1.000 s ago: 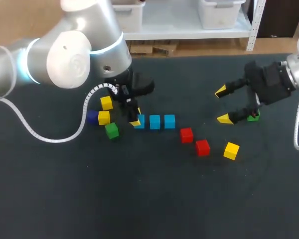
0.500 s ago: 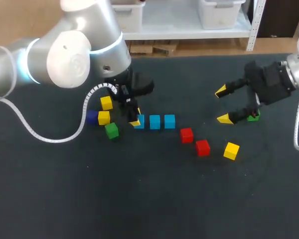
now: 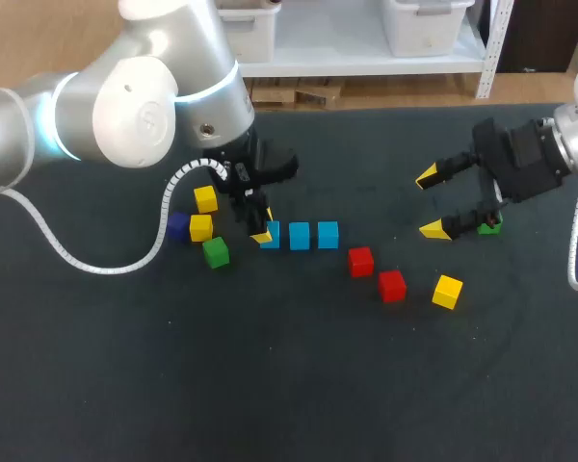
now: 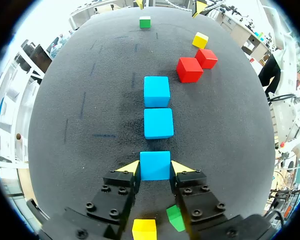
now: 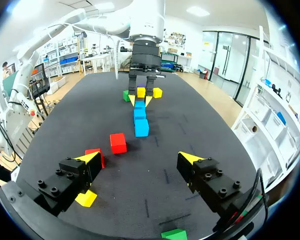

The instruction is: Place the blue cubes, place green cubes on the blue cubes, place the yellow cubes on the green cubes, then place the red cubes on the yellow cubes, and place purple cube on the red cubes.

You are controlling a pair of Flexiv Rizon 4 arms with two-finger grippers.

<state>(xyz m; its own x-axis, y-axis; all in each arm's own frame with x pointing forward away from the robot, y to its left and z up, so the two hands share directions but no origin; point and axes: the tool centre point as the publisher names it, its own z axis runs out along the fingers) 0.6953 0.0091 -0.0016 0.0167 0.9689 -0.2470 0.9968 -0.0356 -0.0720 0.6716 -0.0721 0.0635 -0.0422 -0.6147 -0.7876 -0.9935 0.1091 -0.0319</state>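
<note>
The left gripper (image 4: 155, 166) has stayed in place since a moment ago. No cube has moved, and the right arm is in the same spot.

The left gripper's two yellow tips are close together. They touch a blue cube (image 3: 272, 234), one on each side, so it has hold of it. This cube sits on the dark table (image 3: 270, 385). It is the 9 o'clock end of a short row with two other blue cubes (image 3: 300, 235) (image 3: 328, 234).

The right gripper (image 3: 431, 203) hangs at 3 o'clock from the row. Its tips are wide apart and hold nothing. A green cube (image 3: 489, 227) lies just beside it, near the table's 3 o'clock edge.

Two red cubes (image 3: 360, 261) (image 3: 392, 285) and a yellow cube (image 3: 447, 291) lie at 4 o'clock from the row. At 9 o'clock from the held cube, two yellow cubes (image 3: 205, 199) (image 3: 200, 227), a purple cube (image 3: 177, 226) and another green cube (image 3: 215, 252) sit close together.

The big bare part of the table is at 6 o'clock from the row. There is some bare room between the row and the right gripper too. The table's far edge is at 12 o'clock, close behind the left arm.
</note>
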